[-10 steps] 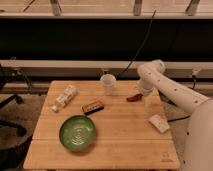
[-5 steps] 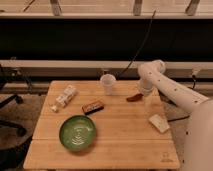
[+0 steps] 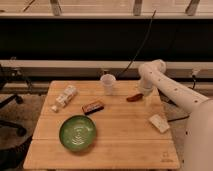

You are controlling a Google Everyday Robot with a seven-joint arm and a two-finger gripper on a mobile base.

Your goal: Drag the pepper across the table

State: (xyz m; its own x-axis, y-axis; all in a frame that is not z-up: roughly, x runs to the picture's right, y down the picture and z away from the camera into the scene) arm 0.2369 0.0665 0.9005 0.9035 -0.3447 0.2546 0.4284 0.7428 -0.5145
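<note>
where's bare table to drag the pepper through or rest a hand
Widest bare stretch: table centre, between green bowl and white packet, running to the front edge. Crowded along the back: cup, pepper and the gripper beside it; brown bar and white container fill the left.

The one camera looks down from above the near edge of the table (image 3: 125, 135) toward the far wall (image 3: 75, 42), holding the whole table at middle distance, with the gripper (image 3: 143, 94) at the table's far right.
</note>
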